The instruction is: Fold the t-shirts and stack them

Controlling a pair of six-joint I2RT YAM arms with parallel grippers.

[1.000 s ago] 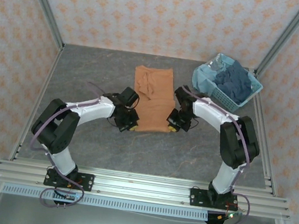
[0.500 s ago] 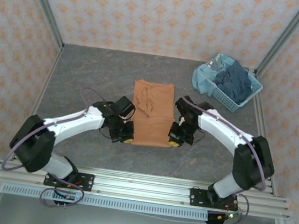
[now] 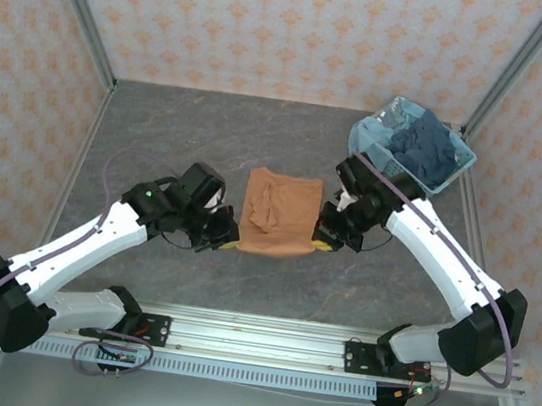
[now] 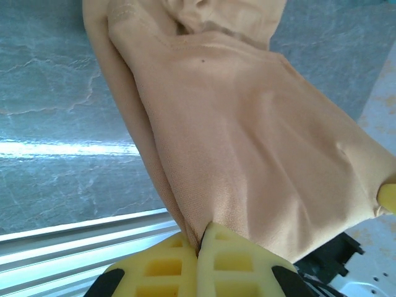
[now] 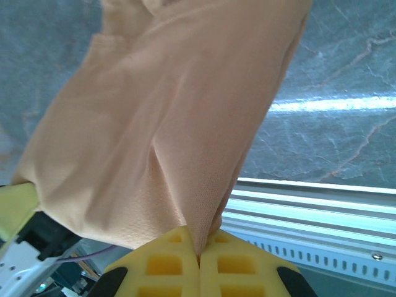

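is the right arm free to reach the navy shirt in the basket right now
Probably not yet: the right tool is shut on a corner of the orange shirt. The navy shirt lies nearby in the basket, uncovered.

The orange-tan t-shirt (image 4: 247, 154) is showing matt, finely woven cloth. The grey table (image 4: 49, 93) is gleaming, smooth and marbled.
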